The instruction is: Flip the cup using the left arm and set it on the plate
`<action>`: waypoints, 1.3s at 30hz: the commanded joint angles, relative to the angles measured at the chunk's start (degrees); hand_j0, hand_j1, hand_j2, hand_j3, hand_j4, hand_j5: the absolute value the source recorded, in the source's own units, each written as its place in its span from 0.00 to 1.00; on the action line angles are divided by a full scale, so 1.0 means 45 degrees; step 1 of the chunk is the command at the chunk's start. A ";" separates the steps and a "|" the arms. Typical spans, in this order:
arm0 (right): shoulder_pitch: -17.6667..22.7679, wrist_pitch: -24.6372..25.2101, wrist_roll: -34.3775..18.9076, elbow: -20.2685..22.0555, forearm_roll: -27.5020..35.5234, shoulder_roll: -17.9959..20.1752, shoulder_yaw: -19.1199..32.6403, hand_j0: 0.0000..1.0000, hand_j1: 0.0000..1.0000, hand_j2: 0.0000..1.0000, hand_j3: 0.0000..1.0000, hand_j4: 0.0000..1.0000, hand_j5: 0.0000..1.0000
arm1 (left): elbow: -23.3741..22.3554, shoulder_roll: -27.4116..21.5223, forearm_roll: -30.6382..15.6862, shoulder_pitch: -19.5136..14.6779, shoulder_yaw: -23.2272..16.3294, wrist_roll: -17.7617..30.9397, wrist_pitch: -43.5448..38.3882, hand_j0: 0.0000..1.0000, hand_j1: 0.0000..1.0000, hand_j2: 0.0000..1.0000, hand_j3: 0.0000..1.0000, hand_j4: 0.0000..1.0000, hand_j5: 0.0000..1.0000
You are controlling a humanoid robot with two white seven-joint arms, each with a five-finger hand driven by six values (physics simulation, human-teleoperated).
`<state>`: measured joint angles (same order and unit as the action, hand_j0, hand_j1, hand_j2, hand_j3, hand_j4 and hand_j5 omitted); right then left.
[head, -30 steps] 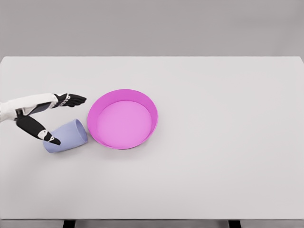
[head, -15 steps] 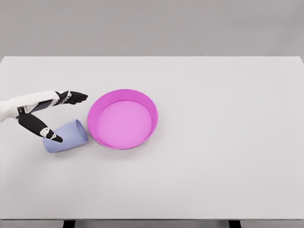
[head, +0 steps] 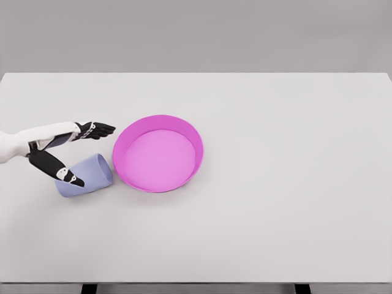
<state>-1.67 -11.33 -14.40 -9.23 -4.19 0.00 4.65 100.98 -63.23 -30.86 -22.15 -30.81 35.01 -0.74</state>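
— Head view: where is the cup?
— The lavender cup (head: 86, 175) lies on its side on the white table (head: 288, 184), just left of the pink plate (head: 158, 153), mouth towards it.
— And the left hand (head: 64, 153)?
— Spread and released, gripping nothing; fingers (head: 98, 128) stretched above the cup; thumb (head: 61, 173) across its near side.

White-shelled left arm (head: 37, 136) ends in a black hand (head: 70, 153) with silvery joints.
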 commanded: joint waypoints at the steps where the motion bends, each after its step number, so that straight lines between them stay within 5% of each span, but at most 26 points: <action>1: 0.0000 -0.0003 -0.0004 -0.0001 -0.0006 0.0000 0.0001 1.00 1.00 1.00 1.00 1.00 1.00 | 0.0002 0.0007 -0.0057 0.0000 0.0070 -0.0001 -0.0284 1.00 1.00 1.00 1.00 1.00 1.00; 39: 0.0000 -0.0003 -0.0004 -0.0001 -0.0006 0.0000 0.0001 1.00 1.00 1.00 1.00 1.00 1.00 | -0.0213 0.0398 -0.0037 0.0039 0.0304 -0.0001 -0.0988 1.00 1.00 1.00 1.00 1.00 1.00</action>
<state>-1.67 -11.33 -14.40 -9.23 -4.19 0.00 4.65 100.28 -61.90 -30.79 -21.97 -29.47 35.00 -4.78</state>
